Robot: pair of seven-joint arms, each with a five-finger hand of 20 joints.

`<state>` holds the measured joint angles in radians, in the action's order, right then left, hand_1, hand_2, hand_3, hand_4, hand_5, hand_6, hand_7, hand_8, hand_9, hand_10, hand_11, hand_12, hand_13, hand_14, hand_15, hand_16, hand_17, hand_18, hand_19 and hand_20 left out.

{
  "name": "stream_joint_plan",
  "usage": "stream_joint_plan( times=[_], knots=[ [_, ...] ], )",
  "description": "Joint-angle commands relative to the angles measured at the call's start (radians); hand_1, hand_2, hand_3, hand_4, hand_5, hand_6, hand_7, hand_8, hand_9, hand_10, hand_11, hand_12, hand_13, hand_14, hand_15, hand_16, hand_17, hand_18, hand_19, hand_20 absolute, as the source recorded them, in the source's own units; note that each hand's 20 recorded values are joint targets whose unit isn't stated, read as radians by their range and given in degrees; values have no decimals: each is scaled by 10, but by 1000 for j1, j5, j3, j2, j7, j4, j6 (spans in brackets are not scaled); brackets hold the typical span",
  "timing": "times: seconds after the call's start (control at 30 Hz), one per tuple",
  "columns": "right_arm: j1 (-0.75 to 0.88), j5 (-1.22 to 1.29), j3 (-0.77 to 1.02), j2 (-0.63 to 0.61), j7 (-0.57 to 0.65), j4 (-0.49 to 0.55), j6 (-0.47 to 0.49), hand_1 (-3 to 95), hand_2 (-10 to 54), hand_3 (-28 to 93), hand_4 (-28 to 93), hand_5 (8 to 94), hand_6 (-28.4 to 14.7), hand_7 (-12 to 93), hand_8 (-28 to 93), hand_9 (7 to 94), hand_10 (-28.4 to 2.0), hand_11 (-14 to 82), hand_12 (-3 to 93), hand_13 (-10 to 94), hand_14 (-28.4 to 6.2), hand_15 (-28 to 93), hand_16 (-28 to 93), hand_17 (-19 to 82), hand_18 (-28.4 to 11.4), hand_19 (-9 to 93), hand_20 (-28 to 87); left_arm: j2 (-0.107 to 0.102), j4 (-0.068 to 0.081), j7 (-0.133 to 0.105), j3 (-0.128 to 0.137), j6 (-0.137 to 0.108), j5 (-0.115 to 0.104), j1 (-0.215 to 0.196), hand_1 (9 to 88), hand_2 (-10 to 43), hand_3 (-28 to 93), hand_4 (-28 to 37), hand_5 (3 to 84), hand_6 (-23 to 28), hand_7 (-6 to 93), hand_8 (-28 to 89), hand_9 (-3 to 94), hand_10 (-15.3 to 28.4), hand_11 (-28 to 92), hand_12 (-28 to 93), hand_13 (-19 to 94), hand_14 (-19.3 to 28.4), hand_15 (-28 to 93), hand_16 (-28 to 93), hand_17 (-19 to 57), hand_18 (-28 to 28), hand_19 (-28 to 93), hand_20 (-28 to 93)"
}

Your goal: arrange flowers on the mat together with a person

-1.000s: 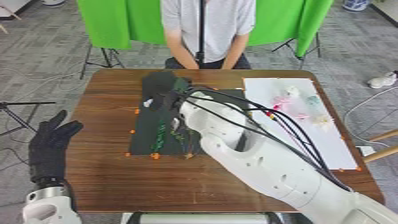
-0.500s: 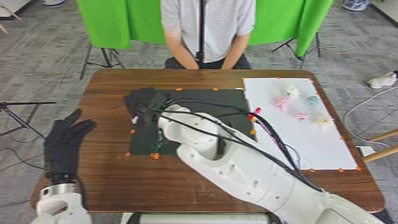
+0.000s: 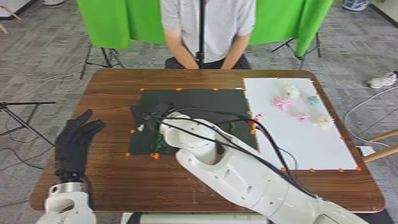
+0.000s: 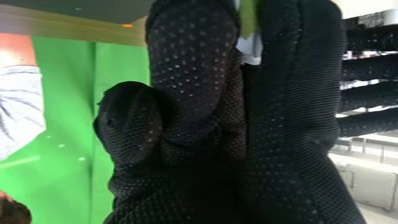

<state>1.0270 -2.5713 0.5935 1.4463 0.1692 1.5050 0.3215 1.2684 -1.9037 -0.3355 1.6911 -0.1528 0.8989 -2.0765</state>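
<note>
In the head view my right hand (image 3: 147,120) is over the left part of the black mat (image 3: 200,97). Green stems (image 3: 160,145) lie on that mat, partly under the hand and arm. A red flower (image 3: 258,117) shows beside the arm at the mat's right edge. My left hand (image 3: 73,145) is open at the table's left edge, fingers pointing away from me. In the right wrist view the right hand (image 4: 293,125) has curled fingers; through a narrow gap a green and white thing (image 4: 249,45) is visible, and whether it is held is unclear. The left hand (image 4: 371,67) is farther off.
A white mat (image 3: 311,150) on the right carries a pink flower (image 3: 282,103), a small pink one (image 3: 302,117), a blue one (image 3: 313,100), a white one (image 3: 292,92) and a pale yellow one (image 3: 324,121). My right arm crosses the table. Orange markers edge the mats.
My right hand has moved from the black mat's upper left part toward its left edge and nearer to me. The left hand has shifted slightly to the right.
</note>
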Motion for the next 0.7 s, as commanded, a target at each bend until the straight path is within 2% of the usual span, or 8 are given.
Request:
stream_joint_plan(
  times=[0.03, 0.13, 0.17, 0.2, 0.23, 0.27, 0.37, 0.7],
  knots=[
    [6, -62, 8, 19, -6, -20, 8, 814, -95, -283, 498, 725, 24, 167, 68, 865, -95, 89, 272, 937, -5, 464, 204, 635, -104, 928, 287, 15, 5, 15, -7, 13, 11, -4, 195, 68, 702, -283, 496, 19, 135, -55, 518, 153, 218, 168, 405, 184, 252, 31, 90, 123, 75, 196],
    [2, -66, 10, 18, -2, -22, 24, 794, -95, -279, 537, 706, 25, 163, 43, 843, -99, 104, 243, 937, -5, 463, 206, 634, -104, 930, 285, 15, 4, 15, -6, 12, 13, -5, 196, 56, 707, -283, 496, 19, 135, -55, 517, 153, 219, 169, 404, 185, 254, 31, 89, 123, 75, 196],
    [0, -64, 10, 17, 0, -21, 27, 712, -95, -73, 425, 693, 27, 182, 25, 832, -101, 132, 200, 937, 2, 455, 210, 645, -114, 931, 282, 15, 4, 16, -5, 12, 13, -5, 197, 54, 708, -282, 496, 20, 135, -55, 517, 153, 219, 169, 403, 185, 253, 31, 89, 123, 75, 195],
    [-2, -62, 8, 14, 1, -21, 19, 591, -95, 291, 135, 691, 29, 177, 10, 823, -106, 132, 195, 937, -3, 457, 210, 640, -108, 926, 291, 16, 2, 17, -5, 11, 14, -6, 202, 48, 707, -281, 496, 20, 134, -55, 517, 154, 220, 169, 403, 185, 254, 31, 88, 124, 75, 195],
    [-5, -59, 8, 13, 3, -20, 18, 499, -95, 565, -86, 686, 30, 173, -6, 812, -110, 132, 187, 937, -6, 458, 209, 635, -104, 925, 295, 15, 3, 16, -6, 10, 14, -5, 205, 44, 705, -280, 496, 21, 133, -55, 517, 154, 220, 169, 403, 185, 254, 31, 88, 124, 75, 195],
    [-5, -57, 7, 12, 4, -17, 21, 473, -95, 636, -138, 685, 30, 169, -21, 806, -112, 134, 178, 937, -7, 457, 209, 633, -103, 925, 294, 16, 2, 18, -5, 10, 14, -7, 206, 41, 705, -279, 496, 21, 133, -55, 516, 154, 220, 169, 402, 185, 254, 31, 88, 124, 75, 195],
    [-9, -51, 6, 10, 5, -11, 20, 452, -95, 672, -156, 677, 31, 169, -85, 798, -113, 138, 163, 937, -8, 456, 209, 632, -103, 927, 290, 16, 2, 15, -5, 11, 14, -8, 205, 35, 704, -272, 496, 20, 133, -54, 515, 153, 220, 169, 402, 185, 254, 31, 87, 124, 75, 194],
    [-49, 42, 34, -33, 32, 60, -23, 446, -95, 671, -158, 667, 32, 172, -93, 784, -114, 134, 161, 937, -8, 455, 210, 629, -104, 930, 285, 17, -4, 22, -2, 10, 19, -10, 207, 21, 702, -259, 495, 20, 133, -54, 514, 152, 222, 169, 401, 184, 256, 31, 87, 123, 73, 194]
  ],
)
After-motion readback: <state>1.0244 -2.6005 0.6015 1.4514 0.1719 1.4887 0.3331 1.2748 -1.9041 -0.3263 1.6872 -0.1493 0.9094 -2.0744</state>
